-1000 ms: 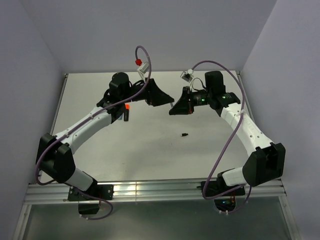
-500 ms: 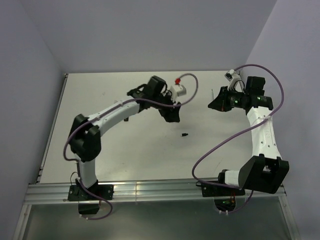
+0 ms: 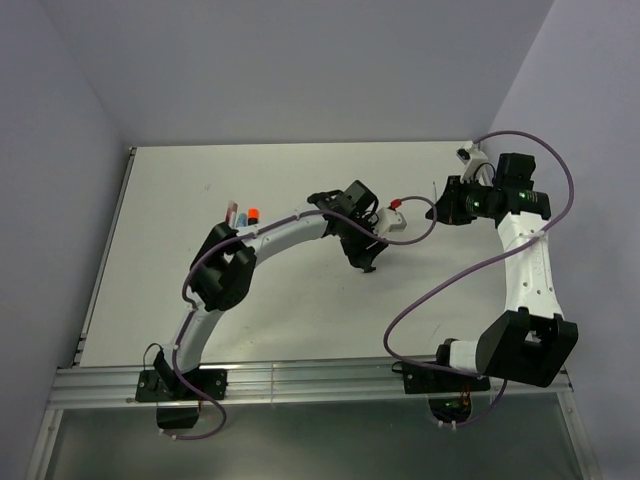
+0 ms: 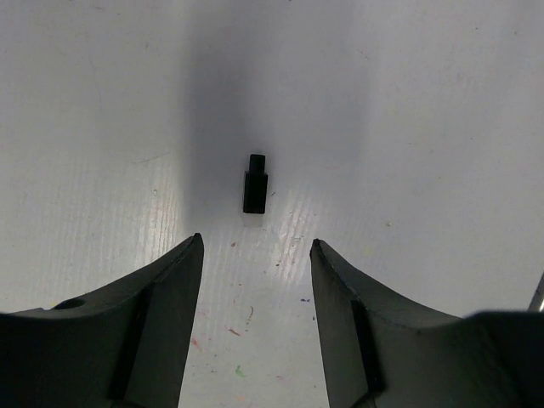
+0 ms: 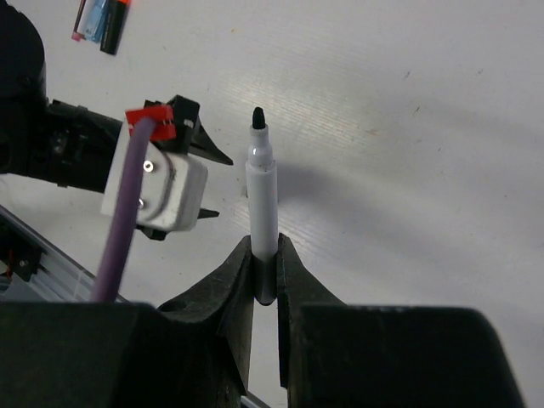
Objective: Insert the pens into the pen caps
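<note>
Left fingers (image 4: 166, 314): spread wide, gripping nothing, pointed down at the counter (image 4: 408, 127). The black cap (image 4: 255, 183) lies on its side on the counter just ahead of the fingertips. It is centred on the gap between them and touches neither; its narrower end points away from the fingers.

Right fingers (image 5: 234, 293): closed on the lower barrel of a white pen (image 5: 262, 191), uncapped, black tip pointing away from the wrist.

Top view: the right arm holds the pen over the right half of the counter, close to the left gripper. The remaining markers (image 3: 245, 214) lie grouped at the left, one with an orange end and a light-blue one beside it.
</note>
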`<state>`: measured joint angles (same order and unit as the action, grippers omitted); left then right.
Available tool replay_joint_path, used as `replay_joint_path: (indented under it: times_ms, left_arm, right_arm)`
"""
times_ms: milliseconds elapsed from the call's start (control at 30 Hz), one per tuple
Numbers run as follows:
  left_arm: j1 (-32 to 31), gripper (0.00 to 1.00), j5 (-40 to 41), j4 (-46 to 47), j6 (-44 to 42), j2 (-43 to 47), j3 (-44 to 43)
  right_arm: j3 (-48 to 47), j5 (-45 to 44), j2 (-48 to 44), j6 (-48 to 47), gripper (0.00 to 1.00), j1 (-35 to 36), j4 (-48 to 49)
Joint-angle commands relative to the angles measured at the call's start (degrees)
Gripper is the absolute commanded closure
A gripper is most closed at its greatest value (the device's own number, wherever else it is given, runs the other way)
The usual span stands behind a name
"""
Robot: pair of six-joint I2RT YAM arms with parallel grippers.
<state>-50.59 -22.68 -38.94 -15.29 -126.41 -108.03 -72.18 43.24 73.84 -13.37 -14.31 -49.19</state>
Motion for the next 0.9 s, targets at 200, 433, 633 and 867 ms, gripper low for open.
replay_joint_path:
  times_ms: [200, 433, 633, 867]
  left_arm:
    - [-1.9, 0.42, 4.2, 2.1, -5.0, -3.8, -2.3]
    - [-2.7, 0.45, 5.6, 4.1, -6.2, -6.1, -2.4]
    - [-3.7, 0.53, 7.3, 5.5, -8.5, -6.6, -0.1]
    - [-5.0, 0.87, 9.0, 7.3, -12.0, -3.0, 5.8]
  right_arm:
    - [-2.8, 1.0, -0.1, 0.3, 1.00, -1.8, -0.1]
    - [-3.3, 0.4, -0.4, 1.2, 1.00, -2.7, 0.1]
    - [-3.3, 1.1, -0.5, 0.7, 1.00, -3.1, 0.0]
    - [-4.2, 0.4, -0.3, 0.4, 1.00, -3.3, -0.5]
